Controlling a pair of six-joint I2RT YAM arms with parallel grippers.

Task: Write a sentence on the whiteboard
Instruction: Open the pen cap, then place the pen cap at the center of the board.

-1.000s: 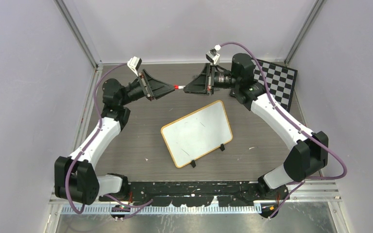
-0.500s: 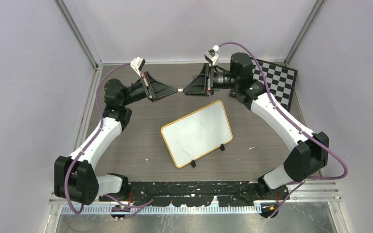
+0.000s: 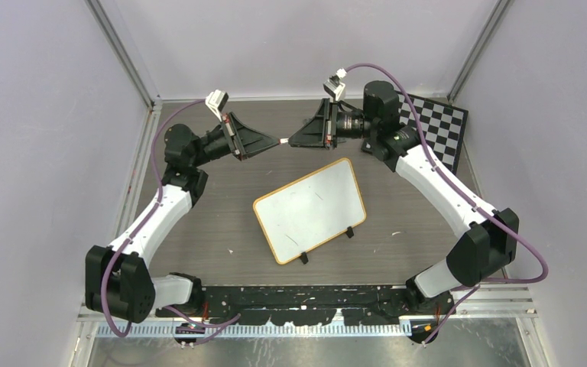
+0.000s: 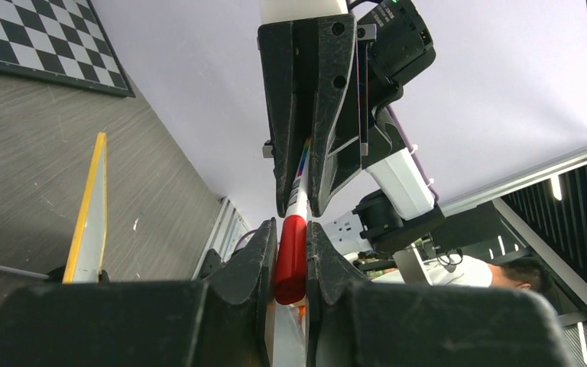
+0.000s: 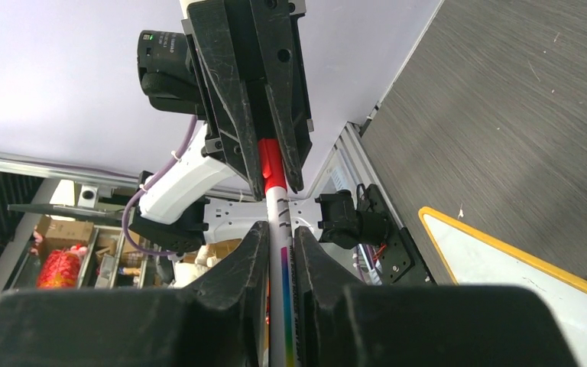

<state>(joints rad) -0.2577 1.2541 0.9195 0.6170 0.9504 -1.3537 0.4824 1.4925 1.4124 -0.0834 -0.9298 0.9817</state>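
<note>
Red cap [image 4: 290, 264] is clamped in your left gripper [image 3: 274, 143]. Your right gripper [image 3: 293, 141] pinches the marker [image 5: 281, 229] by its white barrel, the two meeting tip to tip at twelve o'clock. The whiteboard [image 3: 309, 210] rests on the table [image 3: 225, 202], at six o'clock from them.

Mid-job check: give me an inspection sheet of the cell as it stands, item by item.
Surface: dark wood-grain table, with a few pale specks.
Job's things: whiteboard stands propped at a tilt mid-table, no writing seen on it; marker is held in the air beyond it.
Clutter: chequered board at the far right corner.
Grippers: left gripper shut on the marker's red cap; right gripper shut on its white barrel; cap and barrel look joined.
Cables: a purple cable runs along each arm, clear of the whiteboard.
Surroundings: plain walls, metal frame posts; a person's head shows outside the cell in the left wrist view.
</note>
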